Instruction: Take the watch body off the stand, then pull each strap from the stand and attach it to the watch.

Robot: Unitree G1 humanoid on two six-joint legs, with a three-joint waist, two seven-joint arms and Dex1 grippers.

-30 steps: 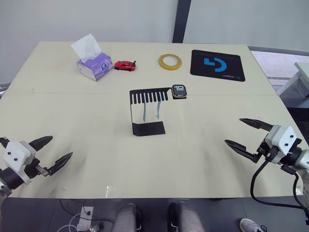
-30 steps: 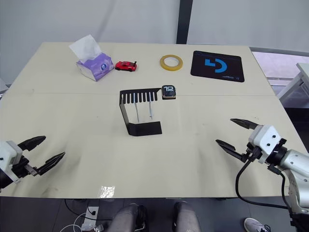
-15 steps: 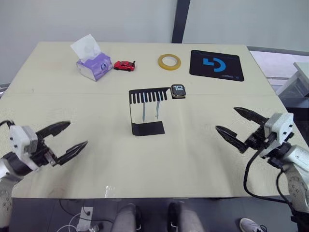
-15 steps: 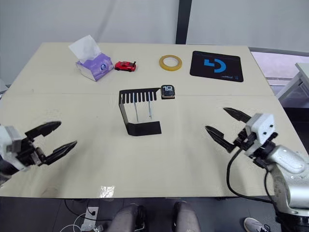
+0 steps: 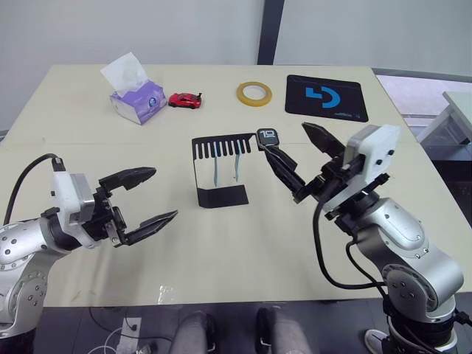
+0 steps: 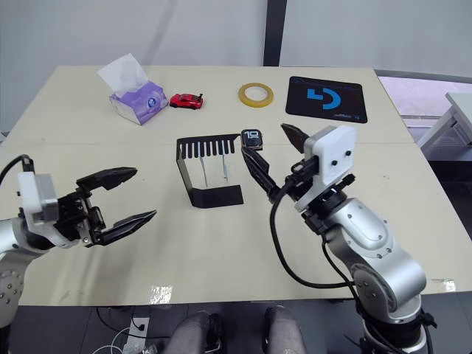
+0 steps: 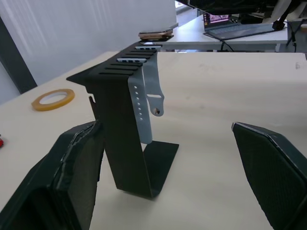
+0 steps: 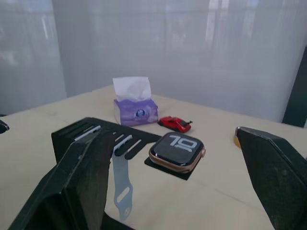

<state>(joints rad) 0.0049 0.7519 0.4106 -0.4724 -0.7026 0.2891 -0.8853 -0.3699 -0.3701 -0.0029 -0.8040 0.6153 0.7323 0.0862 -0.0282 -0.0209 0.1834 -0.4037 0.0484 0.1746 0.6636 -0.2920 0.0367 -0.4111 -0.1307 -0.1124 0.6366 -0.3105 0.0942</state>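
The black stand (image 5: 221, 174) is upright mid-table. The watch body (image 5: 268, 137) rests on the right end of its slotted top plate. Two pale straps (image 5: 215, 171) (image 5: 237, 168) hang from the slots. My right gripper (image 5: 286, 138) is open just right of the stand, and its fingers (image 5: 284, 171) point toward the watch body without touching it. In the right wrist view the watch body (image 8: 176, 152) lies between the open fingers, with a strap (image 8: 122, 191) below. My left gripper (image 5: 164, 194) hovers open left of the stand, empty. In the left wrist view it faces the stand (image 7: 120, 143) and a strap (image 7: 144, 103).
Along the far side of the table lie a purple tissue box (image 5: 136, 99), a red toy car (image 5: 184, 99), a yellow tape roll (image 5: 254, 93) and a black mat with a blue logo (image 5: 327, 97). The near half of the table (image 5: 243, 258) is bare.
Both arms have risen from the table's front corners and swung inward. The right gripper now stands just short of the watch body, and the left gripper is closer to the stand. Both stay open.
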